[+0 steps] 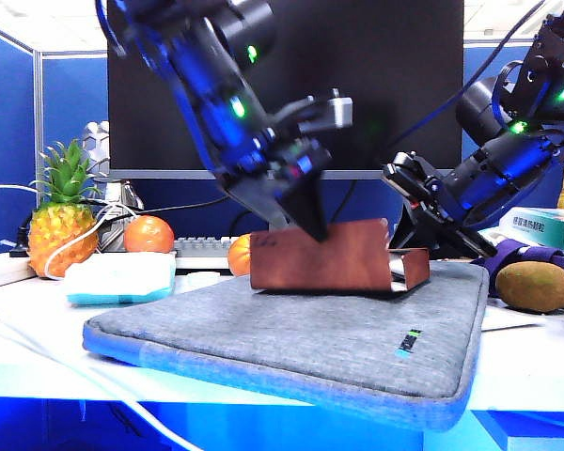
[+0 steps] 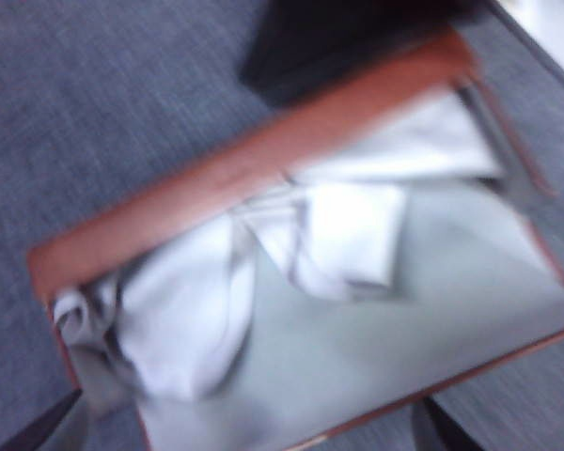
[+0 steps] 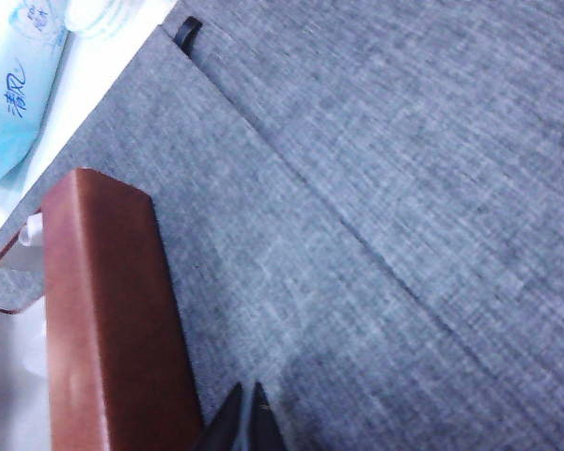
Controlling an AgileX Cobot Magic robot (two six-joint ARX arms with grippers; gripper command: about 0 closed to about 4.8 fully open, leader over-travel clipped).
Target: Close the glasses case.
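Grey fabric sleeve [image 1: 301, 343] covers the white table [image 1: 38, 376]; the glasses case [image 1: 321, 256] stands open at its 12 o'clock edge, pale cloth [image 2: 310, 235] inside. Left gripper [image 1: 310, 221] points down at the case top, its spread indeterminable. Right gripper [image 3: 244, 418], fingertips together, sits just beside the case's 3 o'clock end.

Both arms are glossy black with rounded joint housings, each lit by small green lights. The left gripper [image 1: 312, 225] ends in dark, tapering, wedge-shaped fingers, with a pale grey camera block mounted above them. The right gripper [image 3: 245, 421] shows two thin black fingers pressed together; black cables loop behind that arm's upper links.
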